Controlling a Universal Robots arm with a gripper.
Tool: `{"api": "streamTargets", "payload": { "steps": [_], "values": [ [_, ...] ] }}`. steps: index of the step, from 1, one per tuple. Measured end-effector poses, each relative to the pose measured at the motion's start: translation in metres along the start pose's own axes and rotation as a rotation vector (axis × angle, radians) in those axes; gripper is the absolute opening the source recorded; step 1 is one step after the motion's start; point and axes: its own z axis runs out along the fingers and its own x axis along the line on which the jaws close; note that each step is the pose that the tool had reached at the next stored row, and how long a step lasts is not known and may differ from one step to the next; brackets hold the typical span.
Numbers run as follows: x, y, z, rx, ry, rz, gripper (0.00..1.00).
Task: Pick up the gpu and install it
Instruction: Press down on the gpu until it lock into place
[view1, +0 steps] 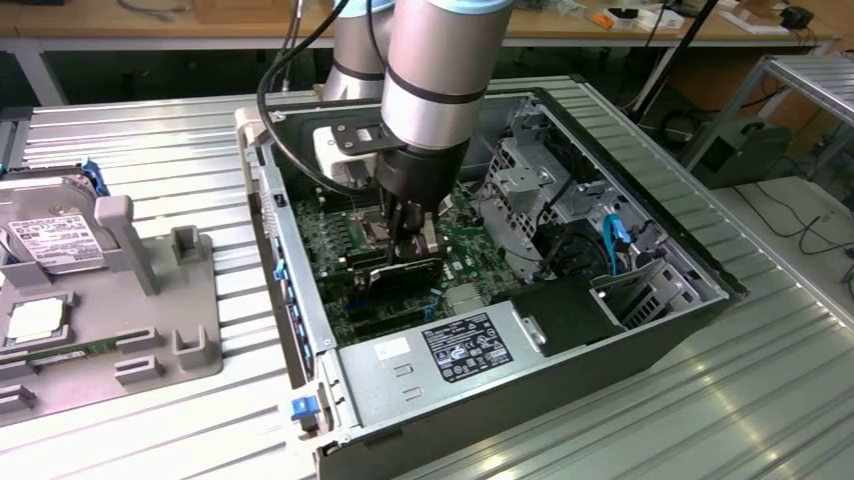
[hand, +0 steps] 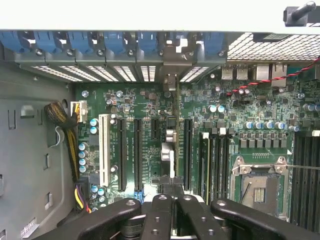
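Observation:
The gpu (view1: 400, 274) stands on edge inside the open PC case (view1: 267, 200), its black cover facing the case front, in an expansion slot of the green motherboard (view1: 467, 255). In the wrist view the gpu (hand: 170, 147) shows edge-on, running from the rear bracket opening toward the fingers. My gripper (view1: 411, 246) hangs straight down over it, and its fingertips are together at the card's upper edge. The gripper (hand: 172, 195) looks shut, its black fingers (hand: 161, 215) meeting right above the card. They do not pinch the card.
A silver power supply (view1: 467, 345) fills the case's near corner, and a silver drive cage (view1: 527, 185) stands on the exterior view's right. A hard drive (view1: 54, 240) rests on a grey fixture (view1: 174, 320) outside the case. Memory sticks (hand: 215, 160) and the CPU socket (hand: 260, 185) lie beside the slot.

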Motion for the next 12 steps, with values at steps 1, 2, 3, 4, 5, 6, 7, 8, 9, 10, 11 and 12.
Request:
{"api": "streamTargets", "payload": {
  "steps": [1, 2, 3, 4, 5, 6, 7, 8, 9, 10, 11, 12],
  "values": [
    [0.0000, 0.0000, 0.0000, 0.0000, 0.0000, 0.000, 0.11],
    [0.0000, 0.0000, 0.0000, 0.0000, 0.0000, 0.000, 0.11],
    [0.0000, 0.0000, 0.0000, 0.0000, 0.0000, 0.000, 0.11],
    [0.0000, 0.0000, 0.0000, 0.0000, 0.0000, 0.000, 0.11],
    [0.0000, 0.0003, 0.0000, -0.0001, 0.0001, 0.000, 0.11],
    [-0.0001, 0.0029, 0.0001, 0.0000, 0.0001, 0.000, 0.11],
    [-0.0001, 0.0045, 0.0001, 0.0000, 0.0000, 0.000, 0.11],
    [-0.0001, 0.0051, 0.0001, 0.0000, 0.0000, 0.000, 0.11],
    [-0.0012, 0.0097, 0.0002, -0.0001, 0.0001, 0.000, 0.11],
    [-0.0013, 0.0097, 0.0003, 0.0001, 0.0000, 0.000, 0.11],
    [-0.0013, 0.0097, 0.0020, 0.0004, -0.0002, 0.000, 0.11],
    [-0.0012, 0.0097, 0.0030, 0.0002, 0.0000, 0.000, 0.11]
  ]
}}
